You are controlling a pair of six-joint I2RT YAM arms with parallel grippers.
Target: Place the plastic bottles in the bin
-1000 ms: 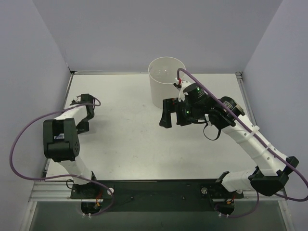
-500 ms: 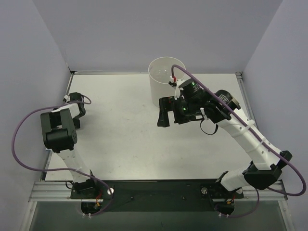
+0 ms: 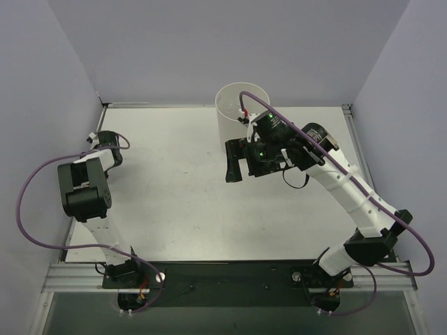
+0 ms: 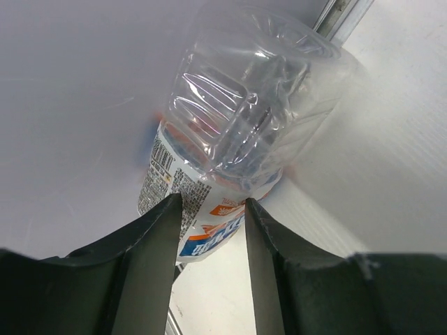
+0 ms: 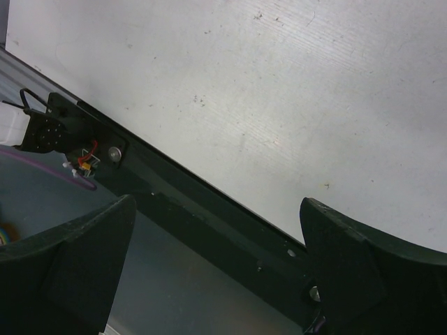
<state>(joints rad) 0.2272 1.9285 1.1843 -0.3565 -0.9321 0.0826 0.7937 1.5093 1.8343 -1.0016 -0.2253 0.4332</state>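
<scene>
A clear plastic bottle with a blue-and-orange label lies against the left wall, filling the left wrist view. My left gripper is still closing its fingers, and the labelled end is just beyond the fingertips. From above, the left gripper sits at the table's far left edge and the bottle is hidden under it. The off-white bin stands at the back centre. My right gripper hovers open and empty just in front of the bin. In its wrist view, the right gripper shows the black base rail and bare table between the fingers.
The grey wall runs close along the left arm. The black base rail crosses the near edge, and the rail also shows in the right wrist view. A purple cable trails along the right arm beside the bin.
My left arm has swung out to the left wall and its jaws have narrowed from wide open in front of the bottle. My right arm has drifted slightly left and toward the bin, still open.
</scene>
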